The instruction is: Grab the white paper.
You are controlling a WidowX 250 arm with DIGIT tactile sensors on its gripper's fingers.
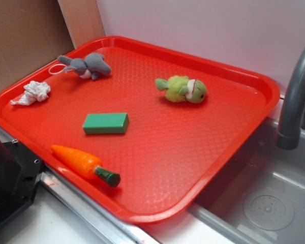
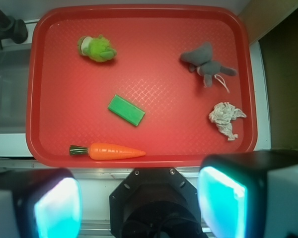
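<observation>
The white paper is a small crumpled wad with a twisted tail. It lies on the red tray near its left rim. In the wrist view the paper lies at the tray's right side, below the grey plush. My gripper is high above the tray's near edge, far from the paper. Its jaws stand wide apart with nothing between them. The gripper does not show in the exterior view.
On the tray lie a grey plush toy with a white loop, a green plush, a green block and an orange carrot. A grey faucet and sink are right of the tray. The robot base is at the lower left.
</observation>
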